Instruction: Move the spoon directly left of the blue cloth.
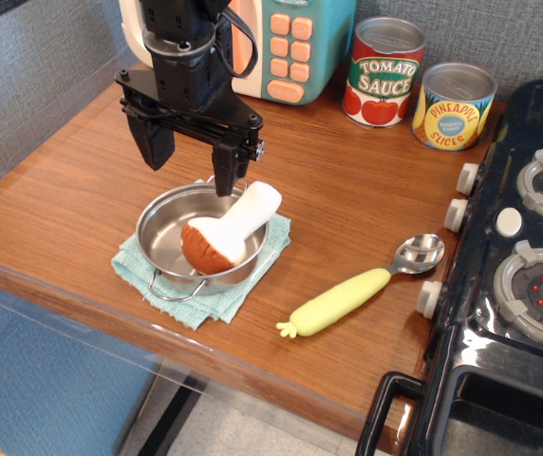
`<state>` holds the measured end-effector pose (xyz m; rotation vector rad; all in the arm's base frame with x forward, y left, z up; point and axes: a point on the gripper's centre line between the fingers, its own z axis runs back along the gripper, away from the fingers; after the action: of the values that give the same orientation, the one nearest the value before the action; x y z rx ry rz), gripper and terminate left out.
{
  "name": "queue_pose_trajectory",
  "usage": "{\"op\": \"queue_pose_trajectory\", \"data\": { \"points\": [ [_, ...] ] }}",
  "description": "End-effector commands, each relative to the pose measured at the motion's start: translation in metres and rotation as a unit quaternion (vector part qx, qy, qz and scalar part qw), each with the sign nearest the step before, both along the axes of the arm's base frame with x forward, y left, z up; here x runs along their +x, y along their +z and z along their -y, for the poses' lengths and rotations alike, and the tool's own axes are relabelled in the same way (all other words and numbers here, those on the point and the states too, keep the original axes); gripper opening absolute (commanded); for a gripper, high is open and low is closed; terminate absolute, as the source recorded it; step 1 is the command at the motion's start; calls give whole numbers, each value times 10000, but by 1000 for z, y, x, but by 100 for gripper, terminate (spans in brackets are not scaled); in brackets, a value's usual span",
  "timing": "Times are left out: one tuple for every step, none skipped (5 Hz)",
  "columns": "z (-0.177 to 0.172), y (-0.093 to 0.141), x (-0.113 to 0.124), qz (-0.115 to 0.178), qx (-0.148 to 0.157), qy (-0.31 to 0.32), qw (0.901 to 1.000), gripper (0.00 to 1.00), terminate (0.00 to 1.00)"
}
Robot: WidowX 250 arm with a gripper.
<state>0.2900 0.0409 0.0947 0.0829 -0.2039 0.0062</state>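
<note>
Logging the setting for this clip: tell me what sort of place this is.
Most likely a toy play kitchen set on a wooden counter. A toy stove with knobs stands at the right, play tins of tomato sauce and pineapple slices sit at the back, beside a toy microwave.

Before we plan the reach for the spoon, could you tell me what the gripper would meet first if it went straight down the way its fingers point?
Probably the steel pan on the blue cloth; the open gripper hangs over its back rim, though depth is uncertain.
</note>
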Motion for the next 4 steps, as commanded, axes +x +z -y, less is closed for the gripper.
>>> {"op": "queue_pose_trajectory", "data": {
  "points": [
    [0, 0, 0, 0, 0, 0, 10000, 100, 0],
    [22, 4, -6, 117, 21, -548, 9984, 100, 0],
    [43, 6, -14, 222, 13, -1097, 9937, 100, 0],
    [66, 4, -23, 190, 23, -1657, 9860, 100, 0]
  ]
}}
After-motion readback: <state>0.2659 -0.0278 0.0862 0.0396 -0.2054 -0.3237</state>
